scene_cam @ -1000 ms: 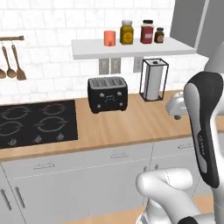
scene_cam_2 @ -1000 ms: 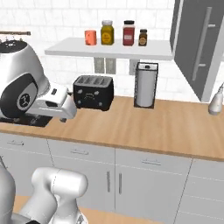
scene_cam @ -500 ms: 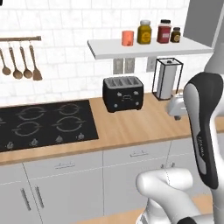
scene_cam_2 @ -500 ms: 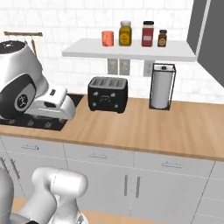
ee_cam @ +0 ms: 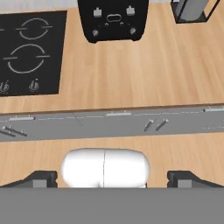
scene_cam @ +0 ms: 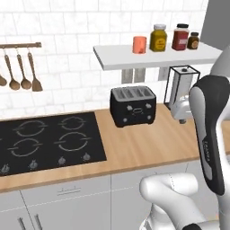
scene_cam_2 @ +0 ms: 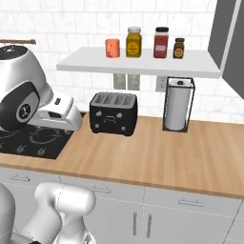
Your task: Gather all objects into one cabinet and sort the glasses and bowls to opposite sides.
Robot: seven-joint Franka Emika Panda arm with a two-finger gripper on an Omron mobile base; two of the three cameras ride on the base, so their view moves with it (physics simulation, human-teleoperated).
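A salmon-red glass [scene_cam: 139, 45] [scene_cam_2: 112, 48] stands at the left end of the thin white wall shelf [scene_cam: 134, 58] [scene_cam_2: 95, 64], next to three spice jars. A dark grey side panel of the cabinet [scene_cam_2: 232, 43] [scene_cam: 218, 20] shows at the upper right; its inside is hidden. The bowls and the grey-green cup are out of view. My gripper [ee_cam: 113, 180] points down over the wooden counter's front edge [ee_cam: 113, 109], open, with nothing between its fingertips [ee_cam: 40, 179].
A black toaster [scene_cam: 133, 105] [scene_cam_2: 113, 113] [ee_cam: 113, 19] sits mid-counter, with a paper-towel holder [scene_cam: 181, 85] [scene_cam_2: 177, 104] to its right. The black hob [scene_cam: 45, 141] [ee_cam: 30, 52] lies left, under hanging wooden utensils [scene_cam: 20, 67]. Bare counter [scene_cam_2: 190, 152] stretches right of the toaster.
The whole scene has slid right in both base views, so the camera has moved left along the counter. The arm keeps its pose.
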